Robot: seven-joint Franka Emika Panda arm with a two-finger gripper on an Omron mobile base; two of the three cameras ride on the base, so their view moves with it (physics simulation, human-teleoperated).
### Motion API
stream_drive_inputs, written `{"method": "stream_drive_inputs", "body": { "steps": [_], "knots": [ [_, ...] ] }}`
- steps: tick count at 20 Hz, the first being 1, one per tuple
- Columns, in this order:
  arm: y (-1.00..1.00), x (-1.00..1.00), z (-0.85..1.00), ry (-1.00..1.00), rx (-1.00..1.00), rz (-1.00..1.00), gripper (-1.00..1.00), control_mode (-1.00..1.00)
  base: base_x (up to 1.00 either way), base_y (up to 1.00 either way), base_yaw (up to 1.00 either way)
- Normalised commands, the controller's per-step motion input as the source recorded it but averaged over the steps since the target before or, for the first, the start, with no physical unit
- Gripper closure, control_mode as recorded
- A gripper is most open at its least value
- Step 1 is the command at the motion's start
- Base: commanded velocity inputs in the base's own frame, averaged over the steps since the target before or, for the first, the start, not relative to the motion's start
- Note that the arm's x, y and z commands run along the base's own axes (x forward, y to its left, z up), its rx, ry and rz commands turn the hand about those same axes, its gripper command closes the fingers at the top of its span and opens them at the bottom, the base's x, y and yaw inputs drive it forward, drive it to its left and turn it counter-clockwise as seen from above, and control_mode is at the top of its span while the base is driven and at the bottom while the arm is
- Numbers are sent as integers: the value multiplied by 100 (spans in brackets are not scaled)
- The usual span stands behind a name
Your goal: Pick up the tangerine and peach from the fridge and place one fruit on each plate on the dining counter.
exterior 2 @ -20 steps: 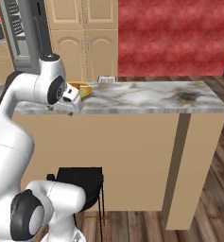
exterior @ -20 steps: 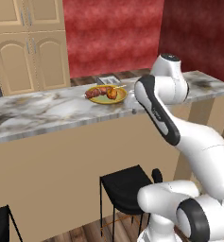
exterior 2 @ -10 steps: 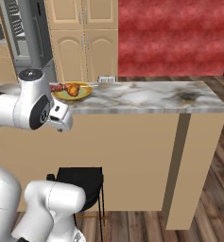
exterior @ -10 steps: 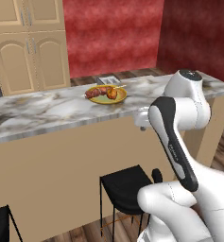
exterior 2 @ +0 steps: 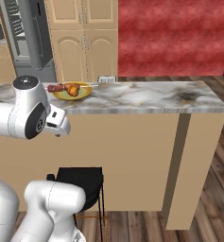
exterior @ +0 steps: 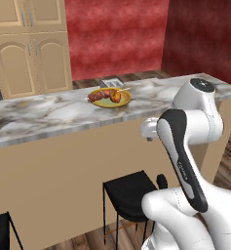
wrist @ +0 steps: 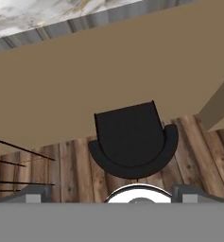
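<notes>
— Where do you stand in the task?

— One fruit looks delivered. An orange fruit [exterior: 116,96] sits on the yellow-green plate [exterior: 125,101], touching the brown food pieces [exterior: 99,95] that share it. At this size you cannot tell for sure whether it is the tangerine or the peach. The plate rests on the dining counter [exterior: 48,114].

— And the gripper?

— Your gripper [exterior: 147,132] hangs in front of the plate, above the level of the stone top, facing the tan front. In the hand view the fingertips [wrist: 35,193] stand wide apart with nothing between them, so the hand is spread and empty. The hand camera looks down on a black stool [wrist: 132,142].

— What does the next move call for?

— My judgement: fetch the second fruit. The fridge [exterior 2: 35,33] stands well behind the plate and off to its left, so you need to tuck the arm and drive the base there. That fruit then belongs on the other plate, not this one.

— What differs from a second ago?

— Then the hand was up above the plate's height, just beside it. It has since pulled back and dropped lower as the arm folded. The plate and fruit have not shifted, and the base has stayed put.
</notes>
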Motion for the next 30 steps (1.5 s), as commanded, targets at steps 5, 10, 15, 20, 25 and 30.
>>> {"method": "stream_drive_inputs", "body": {
  "steps": [5,10,15,20,25,30],
  "knots": [
    [0,0,0,0,0,0,-100,-100,0,0,0],
    [0,0,0,0,0,0,-100,100,-9,-17,0],
    [0,0,0,0,0,0,-100,100,-31,-100,-6],
    [0,0,0,0,0,0,-100,100,-11,-100,-4],
    [0,0,0,0,0,0,-100,100,6,-100,2],
    [0,0,0,0,0,0,-100,100,22,-100,5]
  ]
}}
